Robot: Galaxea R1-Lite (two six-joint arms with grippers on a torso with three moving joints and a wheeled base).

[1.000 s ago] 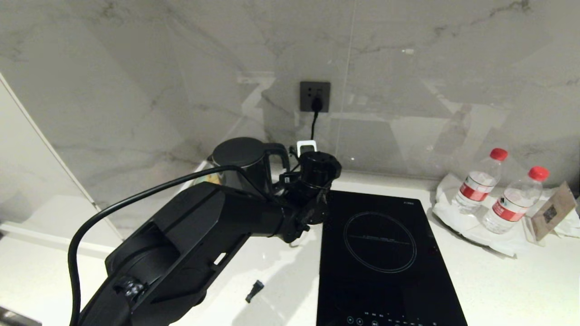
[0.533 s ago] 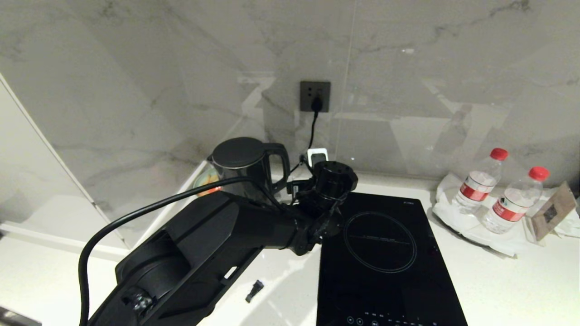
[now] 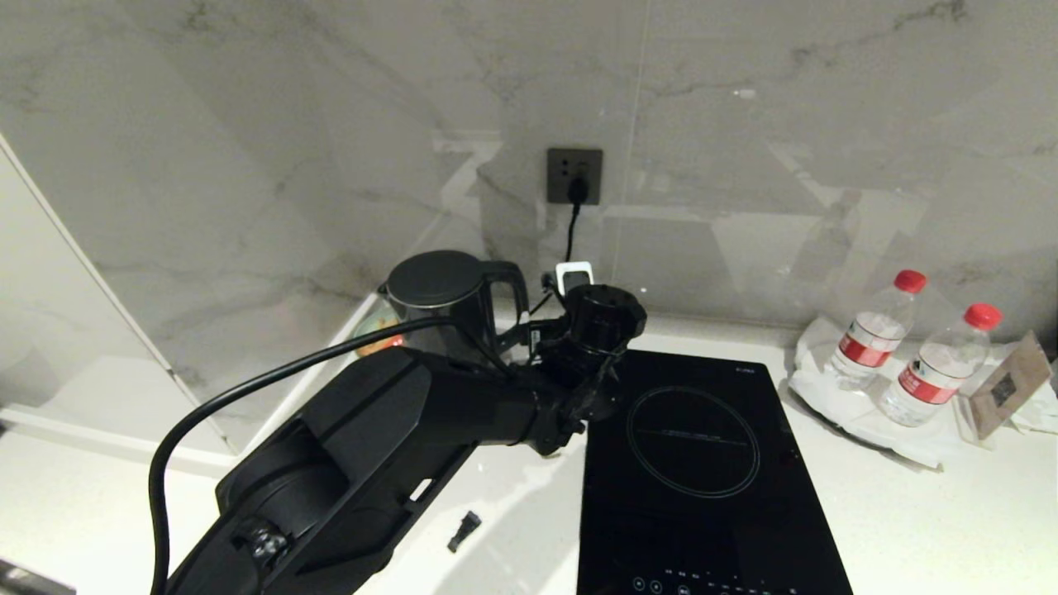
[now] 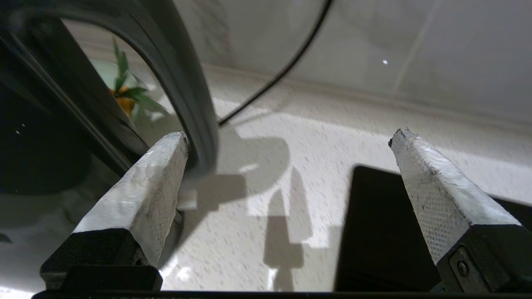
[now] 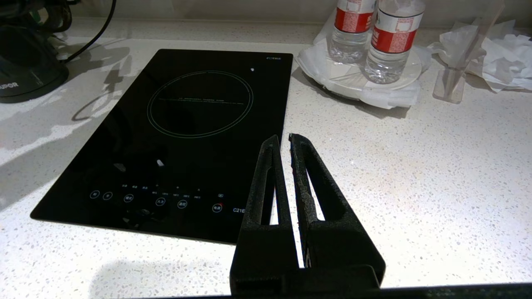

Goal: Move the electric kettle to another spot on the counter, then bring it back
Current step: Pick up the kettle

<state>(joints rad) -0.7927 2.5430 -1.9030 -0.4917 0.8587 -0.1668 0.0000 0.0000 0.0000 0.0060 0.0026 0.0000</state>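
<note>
Left to right. The kettle (image 3: 446, 302) stands upright at the back of the white table (image 3: 909, 529), close to the wall and left of the cooktop (image 3: 702, 471), with its loop handle (image 3: 511, 299) turned toward the cooktop, a placement that leaves the handle open to a sideways reach. A cord (image 3: 570, 227) runs from the wall socket (image 3: 574, 175) down behind it. The left arm stretches diagonally across the table, its wrist bent so the left hand (image 4: 291, 166) points toward the back wall beside the kettle. In the left wrist view the fingers are spread wide and grasp nothing; one fingertip (image 4: 164, 166) lies just beside the handle, and contact cannot be told. Judged from this, the grasp is being lined up. Two water bottles (image 3: 909, 347) stand on a plate at far right. The right hand (image 5: 283, 166) hangs over the table near the cooktop's front corner, fingers pressed together, empty.
</note>
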